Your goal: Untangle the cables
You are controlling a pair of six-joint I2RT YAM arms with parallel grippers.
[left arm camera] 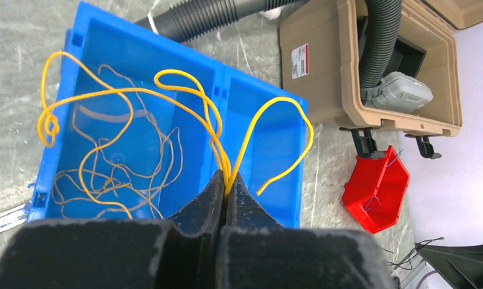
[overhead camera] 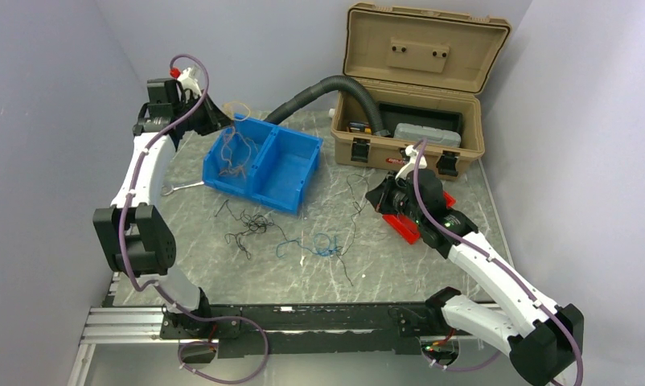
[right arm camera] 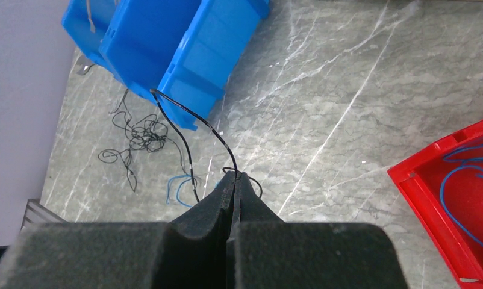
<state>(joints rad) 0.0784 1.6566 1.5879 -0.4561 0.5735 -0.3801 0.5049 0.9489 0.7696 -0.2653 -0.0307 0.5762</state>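
Observation:
My left gripper (overhead camera: 216, 119) (left arm camera: 227, 180) hangs over the blue two-compartment bin (overhead camera: 291, 189) (left arm camera: 269, 156), shut on a few yellow cables (left arm camera: 249, 129) that loop up from its tips. More thin yellowish cables (left arm camera: 106, 174) lie in the bin's left compartment. My right gripper (overhead camera: 381, 196) (right arm camera: 236, 176) is well above the table beside the red bin (overhead camera: 402, 227) (right arm camera: 420, 180), shut on a black cable (right arm camera: 210, 128) that arcs toward the blue bin. A black tangle (overhead camera: 251, 225) (right arm camera: 144, 133) and blue cables (overhead camera: 323, 244) (right arm camera: 177, 188) lie on the table.
An open tan toolbox (overhead camera: 408, 149) (left arm camera: 323, 72) stands at the back right, with a fat black corrugated hose (overhead camera: 303, 95) (left arm camera: 197, 21) running into it. The red bin holds thin blue cables (right arm camera: 468, 180). The black wire (overhead camera: 353, 193) from my right gripper hangs in front of the toolbox.

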